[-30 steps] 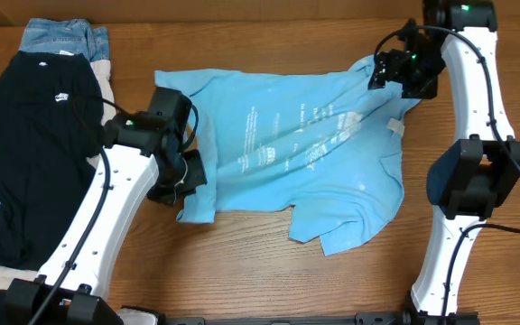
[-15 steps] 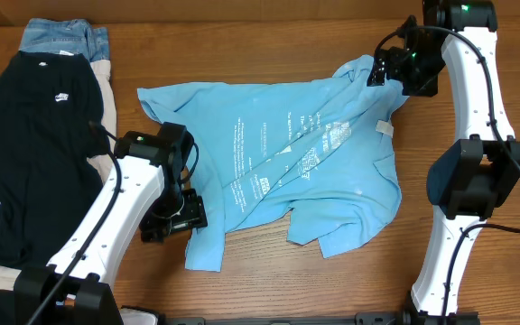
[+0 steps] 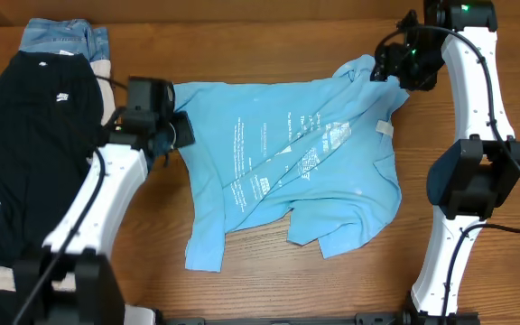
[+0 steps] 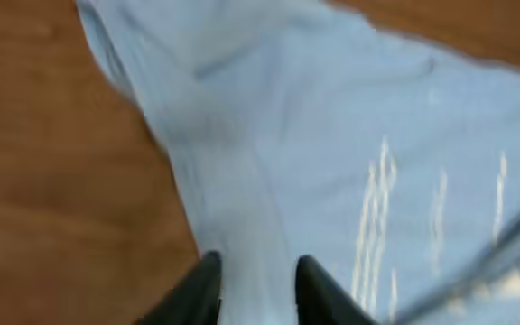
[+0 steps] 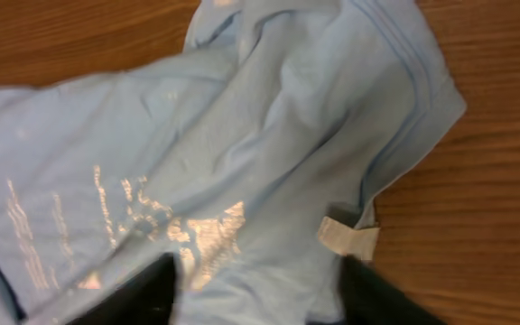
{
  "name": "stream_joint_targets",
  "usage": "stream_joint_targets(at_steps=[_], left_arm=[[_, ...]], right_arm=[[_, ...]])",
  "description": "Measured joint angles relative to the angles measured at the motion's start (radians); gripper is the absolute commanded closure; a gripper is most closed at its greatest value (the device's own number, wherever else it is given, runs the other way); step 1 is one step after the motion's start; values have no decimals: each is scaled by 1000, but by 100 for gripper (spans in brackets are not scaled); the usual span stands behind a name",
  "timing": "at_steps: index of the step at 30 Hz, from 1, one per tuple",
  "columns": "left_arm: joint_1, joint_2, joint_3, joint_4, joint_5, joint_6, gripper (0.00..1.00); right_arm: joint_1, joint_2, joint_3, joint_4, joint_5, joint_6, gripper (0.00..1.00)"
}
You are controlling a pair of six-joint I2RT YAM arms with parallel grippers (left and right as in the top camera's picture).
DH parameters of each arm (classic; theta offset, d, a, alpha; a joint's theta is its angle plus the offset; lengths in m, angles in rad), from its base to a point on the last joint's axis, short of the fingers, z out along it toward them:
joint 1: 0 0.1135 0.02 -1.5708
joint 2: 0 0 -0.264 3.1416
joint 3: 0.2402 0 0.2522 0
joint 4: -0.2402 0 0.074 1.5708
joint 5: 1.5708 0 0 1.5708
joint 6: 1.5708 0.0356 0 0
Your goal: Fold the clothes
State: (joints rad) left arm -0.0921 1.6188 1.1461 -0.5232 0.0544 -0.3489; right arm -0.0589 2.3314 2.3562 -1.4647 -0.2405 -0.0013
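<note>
Left tool (image 4: 258, 264) hovers above the shirt's (image 3: 287, 171) left edge, jaws narrow; grip unclear. Right tool (image 5: 258, 271) gapes wide over the shirt's far-right corner.

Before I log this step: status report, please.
Left gripper jaws apart above T-shirt edge. Right gripper jaws apart over collar. Not folded yet. Nothing in way.

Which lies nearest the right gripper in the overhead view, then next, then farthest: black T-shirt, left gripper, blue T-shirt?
1. Blue T-shirt, its top-right corner bunched at the right gripper.
2. Left gripper, at the shirt's left edge.
3. Black T-shirt, far left.
</note>
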Motion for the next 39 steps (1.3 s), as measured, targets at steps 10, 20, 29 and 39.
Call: stream_joint_targets(at_steps=[10,20,29,39], left_arm=[[60,230,87,66,44,99,95],[60,230,317,-79,96,155,90],[60,230,342,-83,107,172,80],[26,230,342,-58,107,177,61]], right_arm=[[7,3,0,92,1,2,96],[62,187,0,217,1,2,96],[80,264,-11,285,-18,2,96],[74,261,-55,415,2,10,96]])
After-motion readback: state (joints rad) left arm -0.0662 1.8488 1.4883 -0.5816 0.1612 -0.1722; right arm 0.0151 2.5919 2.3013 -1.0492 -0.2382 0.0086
